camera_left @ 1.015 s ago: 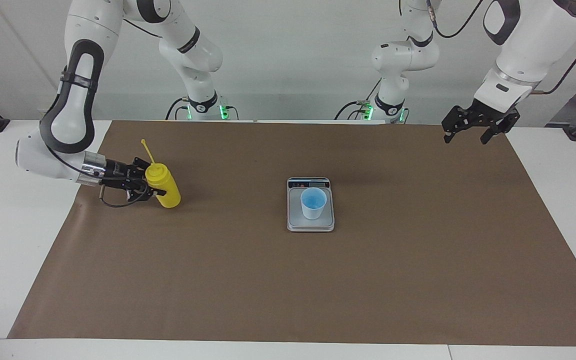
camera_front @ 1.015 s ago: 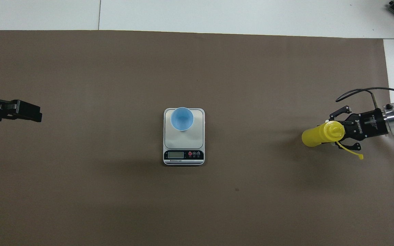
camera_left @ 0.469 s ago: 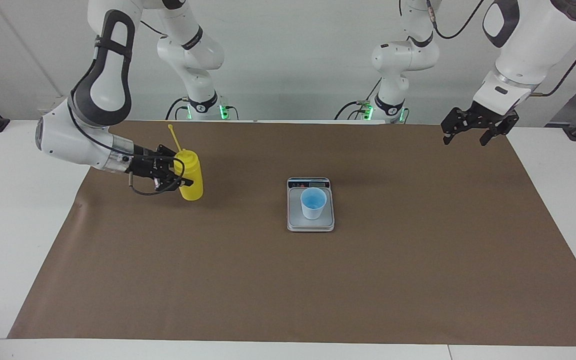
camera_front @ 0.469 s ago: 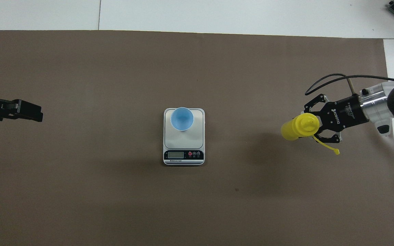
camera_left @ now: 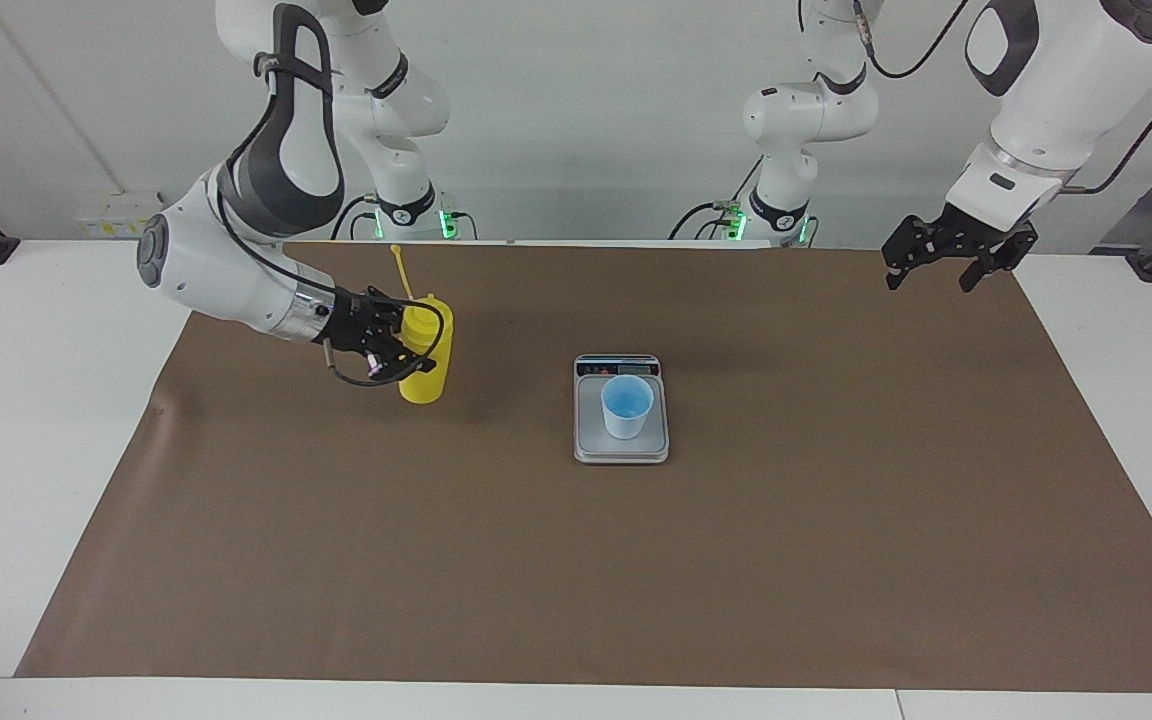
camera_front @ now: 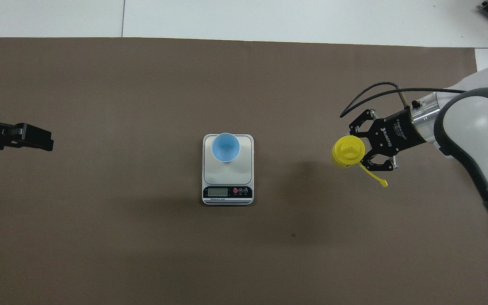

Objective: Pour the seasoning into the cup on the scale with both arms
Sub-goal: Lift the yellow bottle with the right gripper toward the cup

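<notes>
Over the brown mat point(camera_left: 836, 560), toward the right arm's end of the table, your right gripper point(camera_left: 398, 345) is clamped on the upper body of the seasoning point(camera_left: 427, 350), a yellow squeeze bottle carried upright and clear of the surface, its cap strap point(camera_left: 400, 270) sticking up. The cup point(camera_left: 627, 406) sits on the scale point(camera_left: 622, 447) at mid-table, well apart from the bottle. Your left gripper point(camera_left: 946, 262) waits with fingers spread wide over the mat's edge at its own end.

Expect the bottle to be light and soft-walled (a hard pinch would likely dent it and push seasoning out early), so grip firmly but no more. Its smooth plastic may slip when tipped. The cup looks light and easy to topple; steady it low on its wall if the left gripper comes in.
</notes>
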`<state>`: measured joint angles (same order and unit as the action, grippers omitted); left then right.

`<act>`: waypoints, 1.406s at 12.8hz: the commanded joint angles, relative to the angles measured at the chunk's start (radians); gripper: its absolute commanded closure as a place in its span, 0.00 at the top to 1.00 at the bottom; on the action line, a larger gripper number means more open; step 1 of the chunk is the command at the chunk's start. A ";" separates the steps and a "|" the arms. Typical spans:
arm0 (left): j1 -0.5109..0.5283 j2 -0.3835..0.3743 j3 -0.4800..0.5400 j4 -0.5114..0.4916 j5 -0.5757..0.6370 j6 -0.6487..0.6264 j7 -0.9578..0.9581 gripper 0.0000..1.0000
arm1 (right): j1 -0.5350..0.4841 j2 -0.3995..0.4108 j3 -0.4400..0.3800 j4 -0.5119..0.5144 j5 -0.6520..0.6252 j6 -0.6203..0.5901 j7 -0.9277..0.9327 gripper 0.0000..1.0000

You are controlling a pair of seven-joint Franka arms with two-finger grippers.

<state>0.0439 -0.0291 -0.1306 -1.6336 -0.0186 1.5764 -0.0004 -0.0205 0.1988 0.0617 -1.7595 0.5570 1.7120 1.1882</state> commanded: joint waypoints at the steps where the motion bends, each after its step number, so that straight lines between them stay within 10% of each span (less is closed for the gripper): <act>1: 0.001 0.002 -0.003 0.001 0.014 0.005 0.008 1.00 | 0.053 -0.004 0.006 0.026 -0.046 0.058 0.117 0.04; 9: 0.001 0.002 -0.003 0.003 0.014 0.004 0.007 1.00 | 0.197 0.024 0.006 0.044 -0.144 0.331 0.300 0.00; 18: 0.001 0.000 -0.003 0.000 0.014 0.008 0.008 1.00 | 0.413 0.198 0.006 0.205 -0.561 0.469 0.655 0.00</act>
<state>0.0439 -0.0290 -0.1306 -1.6336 -0.0186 1.5764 -0.0004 0.3650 0.3462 0.0663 -1.6398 0.0618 2.1772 1.7611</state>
